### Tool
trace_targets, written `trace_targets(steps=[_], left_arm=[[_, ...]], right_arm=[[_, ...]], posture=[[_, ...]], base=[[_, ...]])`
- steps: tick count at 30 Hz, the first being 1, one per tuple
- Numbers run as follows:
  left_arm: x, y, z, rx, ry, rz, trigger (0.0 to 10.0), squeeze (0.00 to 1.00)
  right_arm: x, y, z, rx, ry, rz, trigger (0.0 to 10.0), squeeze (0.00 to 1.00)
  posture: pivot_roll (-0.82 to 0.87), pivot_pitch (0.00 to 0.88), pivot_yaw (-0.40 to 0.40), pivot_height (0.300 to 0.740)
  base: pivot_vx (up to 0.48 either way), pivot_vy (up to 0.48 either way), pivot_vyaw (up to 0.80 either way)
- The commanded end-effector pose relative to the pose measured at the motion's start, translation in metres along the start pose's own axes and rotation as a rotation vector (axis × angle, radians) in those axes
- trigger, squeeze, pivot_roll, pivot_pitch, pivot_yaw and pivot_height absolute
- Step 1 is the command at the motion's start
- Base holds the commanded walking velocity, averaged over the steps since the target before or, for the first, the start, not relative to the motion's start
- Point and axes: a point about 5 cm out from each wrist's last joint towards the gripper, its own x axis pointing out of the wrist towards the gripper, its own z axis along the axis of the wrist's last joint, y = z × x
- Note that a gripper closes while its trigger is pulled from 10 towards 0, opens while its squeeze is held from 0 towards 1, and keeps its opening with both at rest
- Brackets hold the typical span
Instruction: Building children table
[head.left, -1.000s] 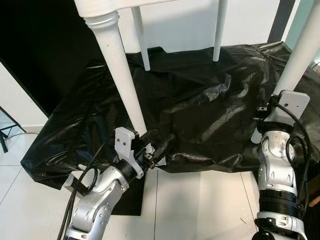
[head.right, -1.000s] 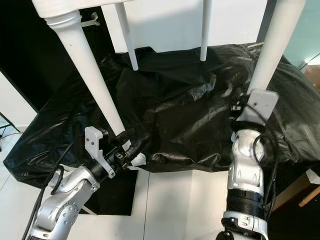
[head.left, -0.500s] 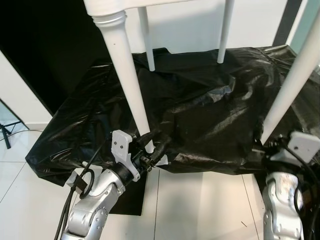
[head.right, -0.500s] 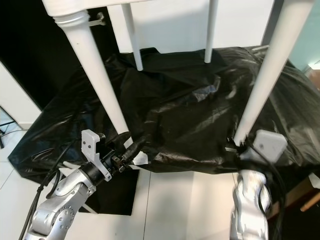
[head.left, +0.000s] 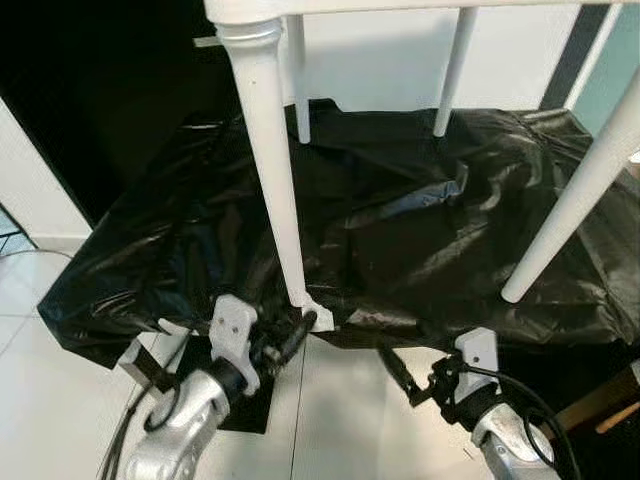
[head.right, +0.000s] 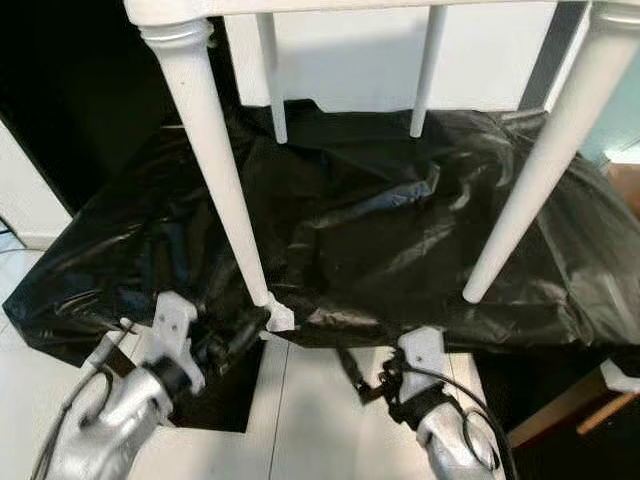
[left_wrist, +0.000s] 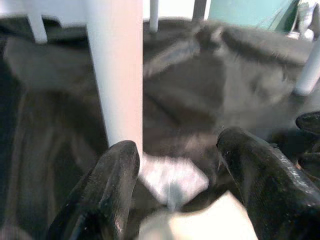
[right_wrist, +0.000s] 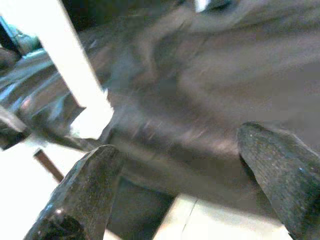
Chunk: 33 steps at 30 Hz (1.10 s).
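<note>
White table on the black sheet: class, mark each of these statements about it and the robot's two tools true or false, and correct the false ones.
1. The white table stands upright, its legs resting on the black plastic sheet. True.
2. The left tool is clamped around the near left table leg. False: its fingers are apart and it sits low by the foot of that leg, not gripping it.
3. The right tool is open, low over the white floor in front of the sheet. True.
4. The sheet is bright blue. False: it is glossy black.
5. A piece of white paper lies at the foot of the near left leg. True.
</note>
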Motion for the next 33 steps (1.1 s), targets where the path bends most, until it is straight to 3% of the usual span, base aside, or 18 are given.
trace_targets(steps=[1, 4, 9, 10, 14, 16, 17, 19, 27, 29, 33], left_arm=[[-0.005, 0.000, -0.015, 0.001, 0.052, -0.001, 10.0, 0.00], [-0.013, 0.005, -0.037, -0.015, 0.120, 0.060, 10.0, 0.00], [-0.025, 0.020, -0.094, -0.035, 0.329, 0.225, 10.0, 0.00], [-0.026, 0.025, -0.112, -0.033, 0.408, 0.283, 10.0, 0.00], [-0.029, 0.030, -0.132, -0.034, 0.487, 0.348, 10.0, 0.00], [-0.031, 0.035, -0.146, -0.061, 0.548, 0.417, 10.0, 0.00], [-0.033, 0.036, -0.156, -0.063, 0.613, 0.453, 10.0, 0.00], [-0.038, 0.033, -0.168, -0.076, 0.691, 0.470, 10.0, 0.00], [-0.053, 0.014, -0.193, -0.149, 0.859, 0.458, 10.0, 0.00], [-0.056, 0.013, -0.195, -0.180, 0.866, 0.491, 10.0, 0.00], [-0.060, 0.010, -0.198, -0.184, 0.885, 0.501, 10.0, 0.00]], right_arm=[[0.001, -0.001, -0.011, 0.050, 0.051, 0.042, 10.0, 0.00], [0.002, -0.001, -0.024, 0.095, 0.108, 0.091, 10.0, 0.00], [-0.002, -0.008, -0.066, 0.144, 0.265, 0.035, 10.0, 0.00], [-0.007, -0.011, -0.084, 0.171, 0.338, -0.006, 10.0, 0.00], [-0.014, -0.017, -0.103, 0.187, 0.413, -0.073, 10.0, 0.00], [-0.018, -0.020, -0.115, 0.214, 0.471, -0.148, 10.0, 0.00], [-0.025, -0.025, -0.128, 0.226, 0.561, -0.259, 10.0, 0.00], [-0.032, -0.027, -0.139, 0.209, 0.641, -0.320, 10.0, 0.00], [-0.056, -0.017, -0.160, 0.146, 0.812, -0.387, 10.0, 0.00], [-0.057, -0.011, -0.162, 0.180, 0.820, -0.378, 10.0, 0.00], [-0.057, -0.010, -0.164, 0.137, 0.846, -0.365, 10.0, 0.00]], posture=[[0.03, 0.000, -0.012, 0.740], [0.04, 0.000, -0.014, 0.740], [0.02, 0.000, -0.003, 0.740], [0.02, 0.000, 0.005, 0.740], [0.02, 0.000, 0.010, 0.740], [0.01, 0.000, 0.024, 0.740], [0.00, 0.000, 0.030, 0.740], [-0.01, 0.000, 0.036, 0.740], [-0.01, 0.000, 0.037, 0.740], [-0.02, 0.000, 0.047, 0.740], [-0.01, 0.000, 0.036, 0.740]], base=[[0.000, 0.000, 0.00], [0.000, 0.000, 0.00], [0.000, 0.000, 0.00], [0.000, 0.000, 0.00], [0.000, 0.000, 0.00], [0.000, 0.000, 0.00], [0.000, 0.000, 0.00], [0.000, 0.000, 0.00], [0.000, 0.000, 0.00], [0.000, 0.000, 0.00], [0.000, 0.000, 0.00]])
